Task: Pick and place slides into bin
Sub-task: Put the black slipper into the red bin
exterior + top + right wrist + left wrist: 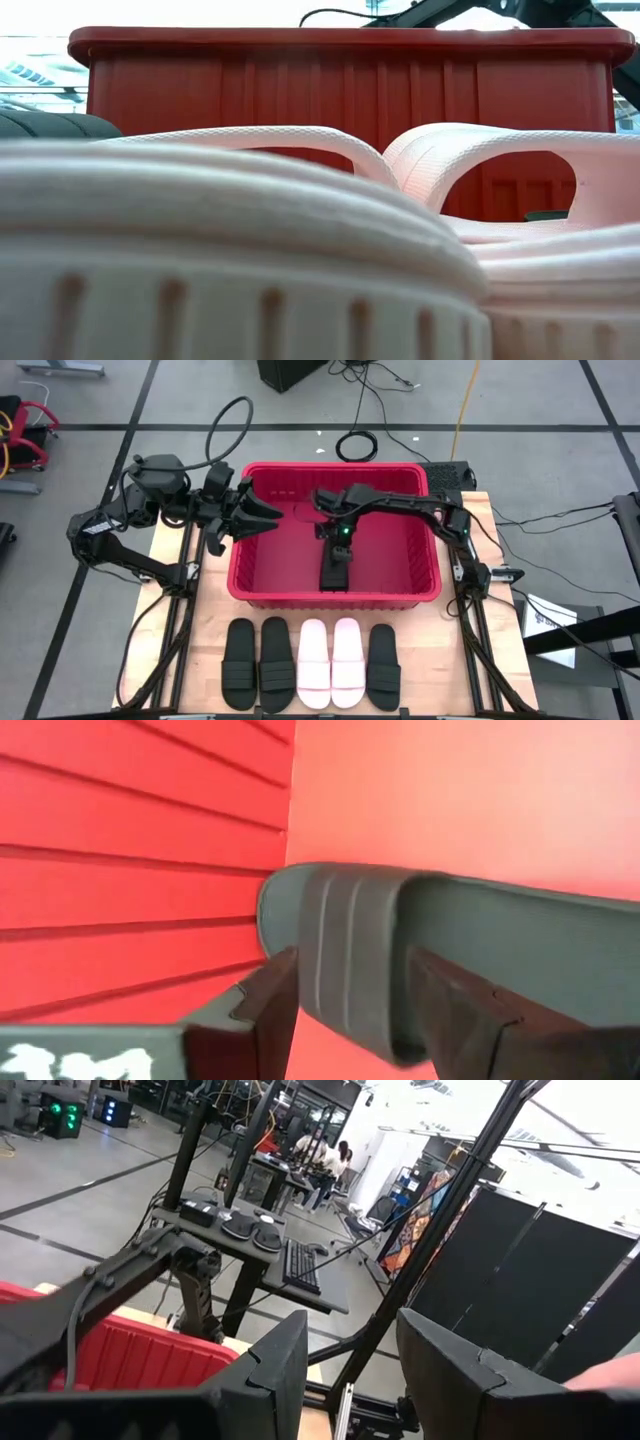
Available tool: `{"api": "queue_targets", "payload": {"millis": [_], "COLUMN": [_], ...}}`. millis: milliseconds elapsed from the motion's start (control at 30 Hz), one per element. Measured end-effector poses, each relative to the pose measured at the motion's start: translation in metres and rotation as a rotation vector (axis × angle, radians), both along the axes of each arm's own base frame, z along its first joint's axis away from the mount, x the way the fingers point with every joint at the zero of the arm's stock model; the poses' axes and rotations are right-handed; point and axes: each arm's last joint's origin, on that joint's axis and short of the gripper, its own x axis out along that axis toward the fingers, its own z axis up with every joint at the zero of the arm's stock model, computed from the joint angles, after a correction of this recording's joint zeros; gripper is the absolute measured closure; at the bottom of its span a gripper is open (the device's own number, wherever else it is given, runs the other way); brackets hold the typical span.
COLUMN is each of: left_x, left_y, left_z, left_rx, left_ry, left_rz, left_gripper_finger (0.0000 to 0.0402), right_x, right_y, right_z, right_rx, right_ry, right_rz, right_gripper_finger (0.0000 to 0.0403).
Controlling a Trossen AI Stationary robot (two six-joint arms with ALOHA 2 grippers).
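A: Nearest us, five slides wait in a row on the wooden surface (200, 610): two black slides (258, 663), two pale pink slides (331, 662), one more black (383, 666).

B: Behind them, the right claw (334, 568) is down in the red bin (415, 592), fingers open around a black slide (400, 965) near the bin wall.

A: Placing step, I'd say. Next it needs to lift clear.

B: Farther back, the left claw (262, 513) hovers over the bin's rim, fingers apart, holding nothing.

Left pincer (350, 1370) open, nothing between its fingers. Red bin (130, 1355) below. Keyboard (300, 1267) on a stand beyond.
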Motion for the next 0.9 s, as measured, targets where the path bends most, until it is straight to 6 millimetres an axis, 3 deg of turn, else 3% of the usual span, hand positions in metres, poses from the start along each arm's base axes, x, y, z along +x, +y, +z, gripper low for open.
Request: {"api": "queue_targets", "payload": {"millis": [200, 467, 733, 900], "left_x": [0.0, 0.0, 0.0, 0.0], "left_y": [0.0, 0.0, 0.0, 0.0], "left_z": [0.0, 0.0, 0.0, 0.0], "left_rx": [0.0, 0.011, 0.01, 0.004], "left_ry": [-0.002, -0.005, -0.005, -0.003], "left_rz": [0.0, 0.001, 0.001, 0.001], "left_gripper_finger": [0.0249, 0.0249, 0.0249, 0.0249], "right_x": [-0.016, -0.041, -0.07, -0.091], "right_y": [-0.013, -0.023, -0.016, -0.006], "right_z": [0.036, 0.101, 0.168, 0.2], "right_rx": [-0.083, -0.147, -0.249, -0.316], "right_ry": [-0.073, -0.269, -0.497, -0.586], "right_rz": [-0.058, -0.194, -0.321, -0.397], "right_gripper_finger": [0.023, 0.023, 0.023, 0.0231]}}
